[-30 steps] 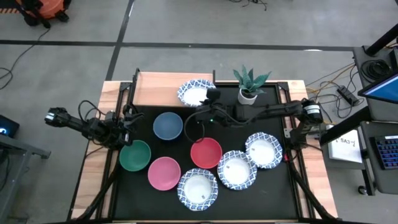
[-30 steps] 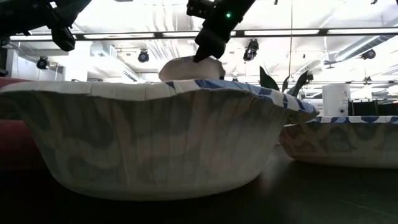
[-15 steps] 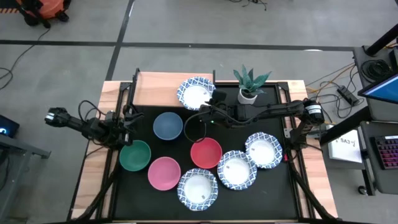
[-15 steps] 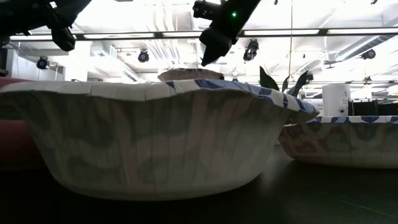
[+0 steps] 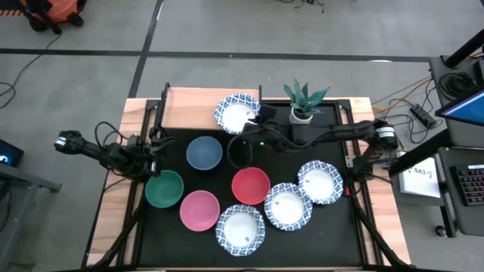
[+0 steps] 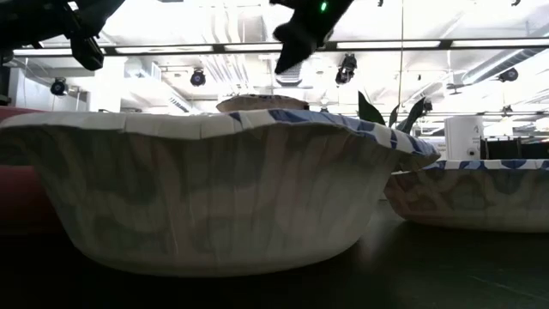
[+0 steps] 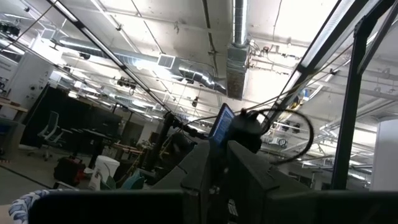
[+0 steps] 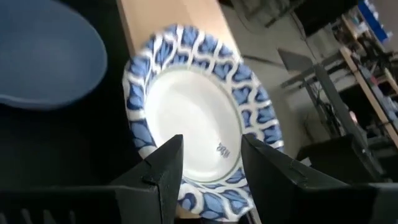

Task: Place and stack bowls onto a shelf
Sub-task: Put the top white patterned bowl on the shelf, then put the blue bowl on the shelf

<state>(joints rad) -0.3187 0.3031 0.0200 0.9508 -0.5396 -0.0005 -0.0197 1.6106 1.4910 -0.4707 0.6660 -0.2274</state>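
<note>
A white bowl with a blue-patterned rim [image 5: 237,113] [image 8: 193,124] sits flat on the right end of the shelf's wooden top [image 5: 193,109]. My right gripper [image 5: 255,120] [image 8: 211,149] [image 6: 287,56] is open and hovers just above that bowl's right rim without touching it. On the black table lie the blue [image 5: 204,153], green [image 5: 164,189], pink [image 5: 200,210] and red [image 5: 250,186] bowls and three patterned ones [image 5: 240,230] [image 5: 288,205] [image 5: 321,182]. My left gripper [image 5: 156,148] [image 7: 219,149] waits shut above the table's left side, near the green bowl.
A white plant pot with a spiky green plant [image 5: 301,115] stands right of the shelf, close behind my right arm. In the low view the nearest patterned bowl [image 6: 214,189] fills the foreground. The shelf's left half is bare wood.
My right gripper has let go of the patterned bowl on the shelf, risen, and drawn back a little toward the table's right. The bowl, held raised and tilted a second ago, has settled flat on the shelf top.
</note>
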